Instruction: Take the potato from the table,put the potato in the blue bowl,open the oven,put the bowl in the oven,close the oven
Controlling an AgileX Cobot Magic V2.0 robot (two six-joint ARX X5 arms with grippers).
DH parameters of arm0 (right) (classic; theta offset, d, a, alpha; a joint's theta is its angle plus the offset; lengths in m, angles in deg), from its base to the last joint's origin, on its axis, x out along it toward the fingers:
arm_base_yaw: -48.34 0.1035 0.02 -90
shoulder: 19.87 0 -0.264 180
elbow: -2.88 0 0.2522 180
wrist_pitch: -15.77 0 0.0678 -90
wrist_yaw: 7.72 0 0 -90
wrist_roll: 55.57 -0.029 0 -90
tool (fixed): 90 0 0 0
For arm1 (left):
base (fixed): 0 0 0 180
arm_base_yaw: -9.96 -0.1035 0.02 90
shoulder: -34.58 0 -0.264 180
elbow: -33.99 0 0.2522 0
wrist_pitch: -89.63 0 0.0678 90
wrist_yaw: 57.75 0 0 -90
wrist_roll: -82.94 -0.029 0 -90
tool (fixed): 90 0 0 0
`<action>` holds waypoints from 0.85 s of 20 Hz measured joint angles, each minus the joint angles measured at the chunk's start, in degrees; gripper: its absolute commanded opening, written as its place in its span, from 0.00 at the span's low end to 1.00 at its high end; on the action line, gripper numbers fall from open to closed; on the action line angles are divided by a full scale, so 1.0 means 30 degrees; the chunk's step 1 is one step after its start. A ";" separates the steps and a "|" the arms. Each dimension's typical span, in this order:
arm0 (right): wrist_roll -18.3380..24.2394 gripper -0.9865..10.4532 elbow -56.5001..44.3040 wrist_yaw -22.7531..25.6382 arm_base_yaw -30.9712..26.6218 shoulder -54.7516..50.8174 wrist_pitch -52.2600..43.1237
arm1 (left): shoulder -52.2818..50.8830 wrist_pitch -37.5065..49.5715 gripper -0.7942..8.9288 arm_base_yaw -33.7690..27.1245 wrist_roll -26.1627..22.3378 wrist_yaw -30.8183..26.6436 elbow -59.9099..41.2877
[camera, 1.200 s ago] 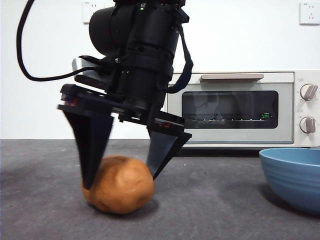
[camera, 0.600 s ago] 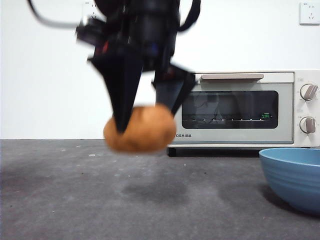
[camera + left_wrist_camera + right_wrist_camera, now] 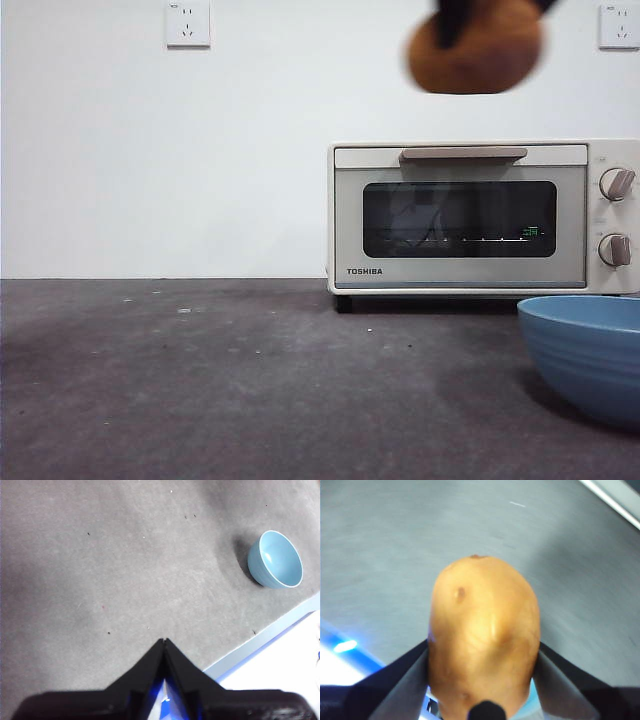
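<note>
Both grippers differ: right gripper (image 3: pixel 485 680) clamps the potato (image 3: pixel 476 45) aloft above the oven (image 3: pixel 480 215); left gripper (image 3: pixel 164 641) is pressed together.

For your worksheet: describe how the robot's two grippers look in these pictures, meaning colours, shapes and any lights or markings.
The left gripper has two matte black jaws, wedge-shaped and tapering to thin tips, on a broad black base with a blue glow between them. The right gripper has similar black jaws, flat and angled, with a blue glow showing beside its base. No cables or markings show now.

White wall (image 3: pixel 150 160), two sockets (image 3: pixel 188 23)
</note>
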 measured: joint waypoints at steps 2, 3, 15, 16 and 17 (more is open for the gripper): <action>0.0007 0.09 -0.2441 -0.0699 -0.1734 -0.1785 -0.0532 | 0.0066 0.0182 0.08 0.0000 0.0000 0.0000 0.0000; 0.0000 0.09 -0.3563 -0.1202 -0.2484 -0.2448 -0.0816 | 0.0131 0.0372 0.08 0.0000 0.0000 0.0000 0.0000; -0.1173 0.09 -1.2502 -0.2914 -0.4386 -0.3155 -0.6550 | 0.1129 0.1078 0.08 0.0000 0.0146 0.0000 0.0000; -0.1224 0.09 -1.2524 -0.2929 -0.4386 -0.3133 -0.6914 | 0.1129 0.1086 0.08 0.0000 0.0146 0.0000 0.0000; -0.1239 0.12 -1.2517 -0.2936 -0.4386 -0.3133 -0.7191 | 0.1129 0.1086 0.08 0.0000 0.0146 0.0000 0.0000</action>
